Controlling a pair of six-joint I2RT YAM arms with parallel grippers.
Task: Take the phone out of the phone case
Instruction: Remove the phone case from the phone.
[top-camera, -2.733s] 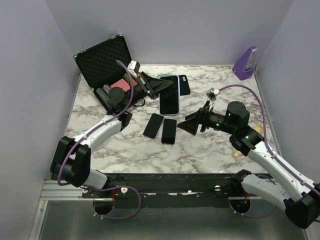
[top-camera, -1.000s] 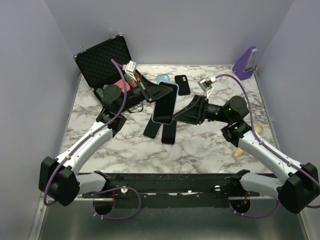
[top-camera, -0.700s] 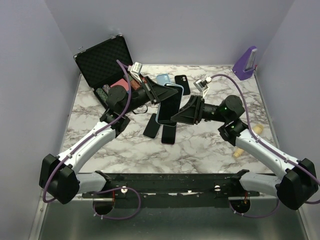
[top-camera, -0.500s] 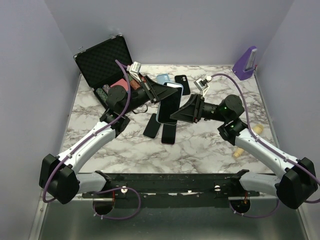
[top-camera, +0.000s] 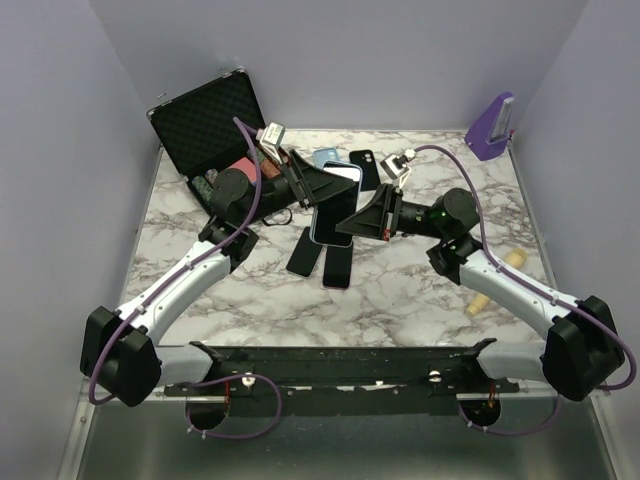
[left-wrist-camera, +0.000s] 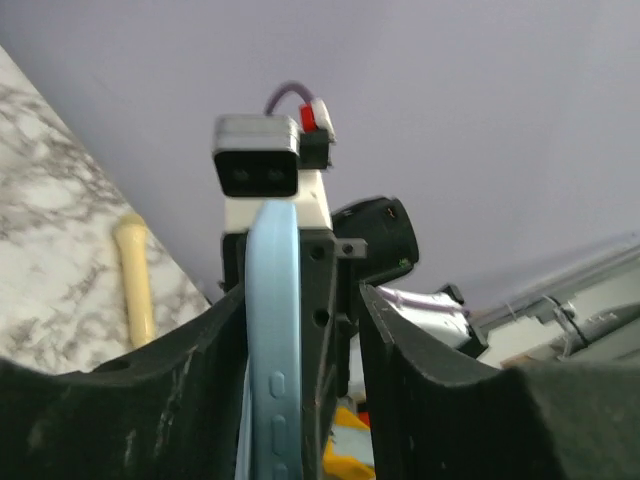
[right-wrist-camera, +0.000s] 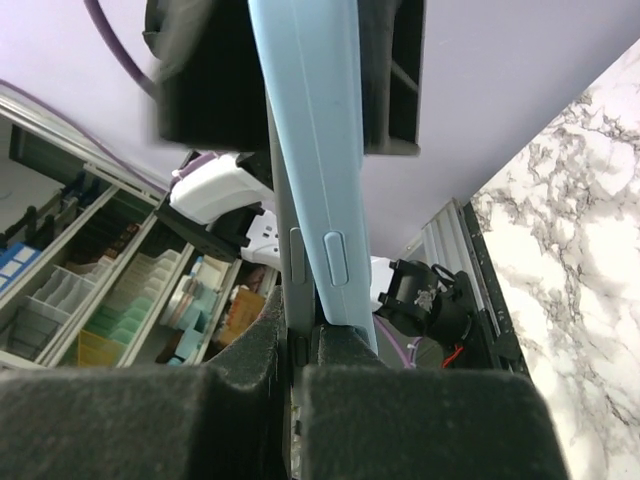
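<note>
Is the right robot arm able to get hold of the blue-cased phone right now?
Probably yes. The right gripper looks pinched shut on the edge of the blue-cased phone, which is up in the air. In the right wrist view nothing sits between its fingers and that edge.

The marble counter (top-camera: 400, 300) is holding an open black box (top-camera: 205, 122) at the back left. A dark phone (top-camera: 306, 252) is lying beside a second dark phone (top-camera: 338, 263). A tan stick (top-camera: 476, 303) and a purple thing (top-camera: 490, 128) are sitting on the right.
</note>
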